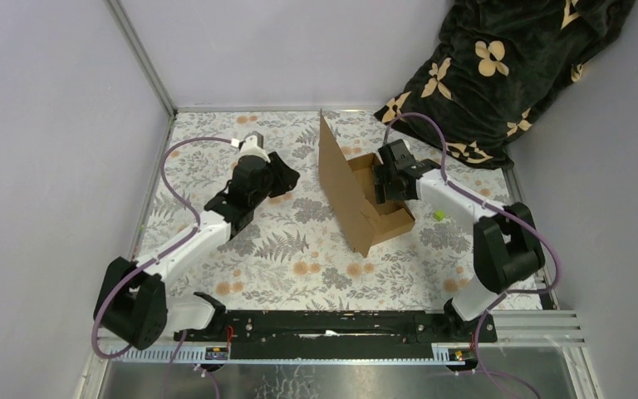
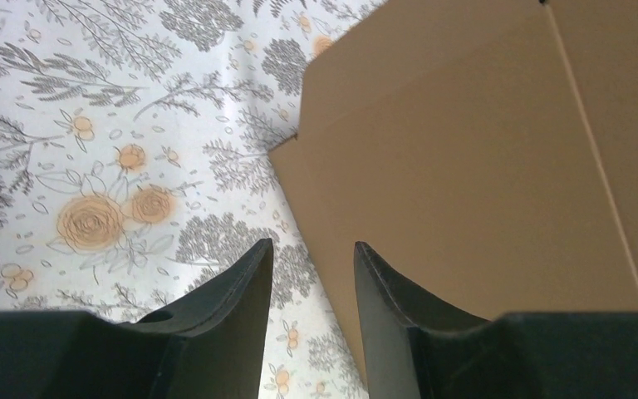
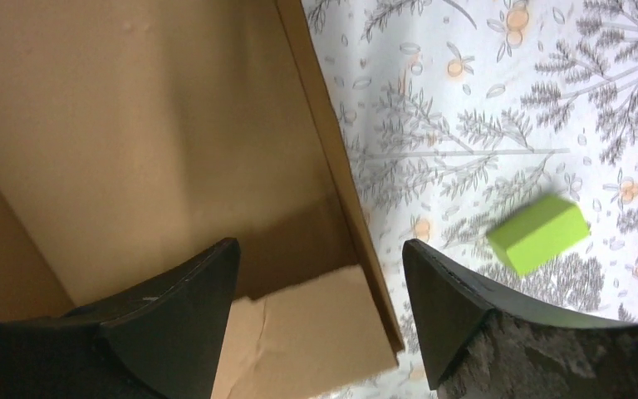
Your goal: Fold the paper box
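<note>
The paper box [image 1: 350, 193] is brown cardboard and stands mid-table, its big panel upright on edge. Its shallow tray [image 1: 394, 219] lies to the right of that panel. My left gripper [image 1: 287, 178] hovers left of the panel, a gap away. In the left wrist view it [image 2: 313, 245] is open with tablecloth and the panel's edge showing between the fingers, and the panel [image 2: 482, 158] fills the right side. My right gripper [image 1: 382, 179] hangs over the tray. In the right wrist view it [image 3: 320, 245] is wide open, astride the tray's side wall [image 3: 345, 179], with a flap [image 3: 307, 332] below.
A small lime-green block [image 1: 439, 214] lies on the floral tablecloth [image 1: 282, 249] just right of the tray, near my right outer finger [image 3: 449, 307]. A dark flower-print blanket [image 1: 498, 66] is heaped at the back right. Grey walls close in the left and back.
</note>
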{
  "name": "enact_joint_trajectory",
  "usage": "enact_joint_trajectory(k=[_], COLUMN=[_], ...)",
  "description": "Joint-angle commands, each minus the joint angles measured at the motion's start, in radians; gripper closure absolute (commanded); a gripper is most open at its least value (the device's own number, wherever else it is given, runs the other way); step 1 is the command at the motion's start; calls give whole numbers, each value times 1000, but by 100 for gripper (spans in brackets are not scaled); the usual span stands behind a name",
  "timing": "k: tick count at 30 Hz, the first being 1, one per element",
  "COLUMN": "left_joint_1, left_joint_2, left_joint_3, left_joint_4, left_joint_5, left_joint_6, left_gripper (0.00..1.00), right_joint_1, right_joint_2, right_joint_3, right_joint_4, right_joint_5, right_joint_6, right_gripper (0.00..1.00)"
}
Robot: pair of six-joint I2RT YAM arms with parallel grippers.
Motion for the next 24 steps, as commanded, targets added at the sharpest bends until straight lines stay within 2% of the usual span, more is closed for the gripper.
enact_joint_trajectory(k=[1,5,7,13,17,19,24], left_joint_1=[-42,-89,-104,-130,-149,-154,-168], left_joint_2=[-90,-132,-139,-151,-188,-217,-285], left_joint_3=[-60,-102,-120,-161,-175,-185,-212], left_joint_4=[-23,-37,-35,-28,-50,-59,-110], left_joint_5=[16,0,-7,-7,-13,-18,-26], left_joint_6=[-25,-33,-38,-48,-50,-51,-63], left_gripper=[52,52,52,52,52,52,52], right_joint_1=[-38,-61,-68,-72,-72,-73,-71], right_joint_2=[87,159,180,195,177,178,171], right_joint_3=[85,127,134,136,105,99,75], right_joint_4=[86,92,101,95,101,84,69], right_joint_5=[35,44,39,-17,-38,-25,4], right_joint_6=[-84,-116,-125,-59,26,83,269], right_gripper=[21,23,28,58,65,76,88])
